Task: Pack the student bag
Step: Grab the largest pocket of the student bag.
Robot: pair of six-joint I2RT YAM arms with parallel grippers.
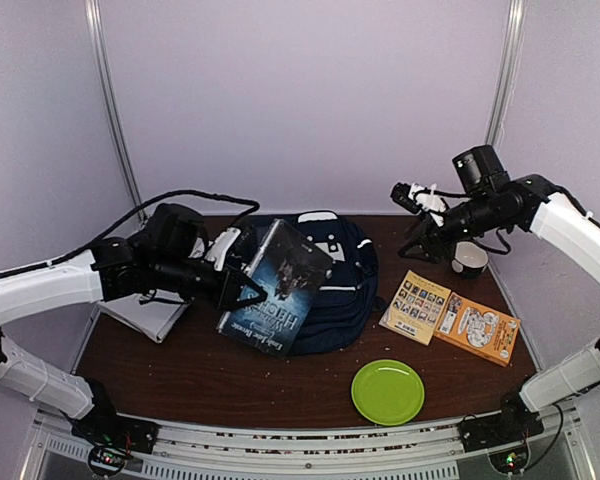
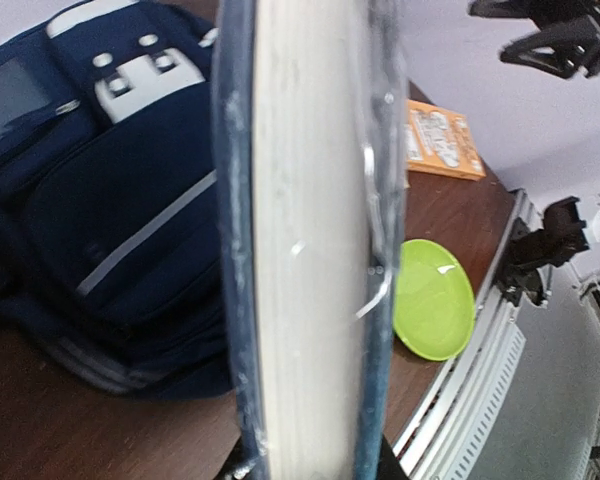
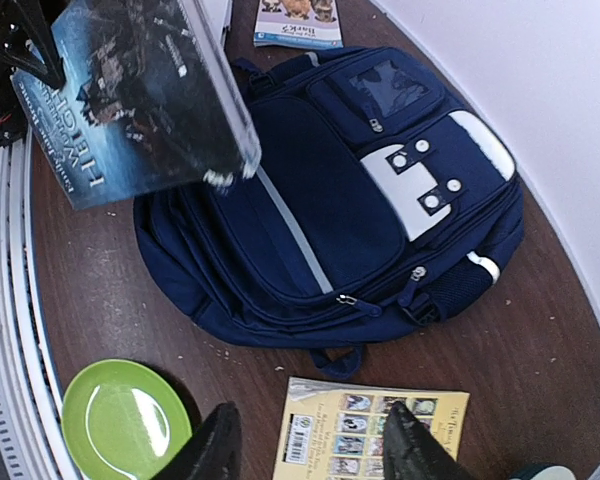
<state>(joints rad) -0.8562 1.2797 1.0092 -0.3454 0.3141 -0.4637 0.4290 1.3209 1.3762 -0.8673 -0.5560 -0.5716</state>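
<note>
Your left pincer (image 1: 248, 290) is clamped on one edge of a dark blue book (image 1: 280, 285) and holds it tilted in the air over the left part of the student bag (image 1: 345, 275). The bag lies front side up in the middle of the table (image 1: 200, 370), its zips looking closed. Your right pincer (image 3: 310, 442) hangs with its jaws parted and nothing between them, above a yellow booklet (image 3: 340, 430) just right of the bag, with a green plate (image 1: 388, 392) near the front edge.

Book (image 1: 280, 285) above left half of student bag (image 1: 345, 288), booklets (image 1: 416, 306) to its right, plate (image 1: 388, 391) before them, cup (image 1: 470, 262) behind
</note>
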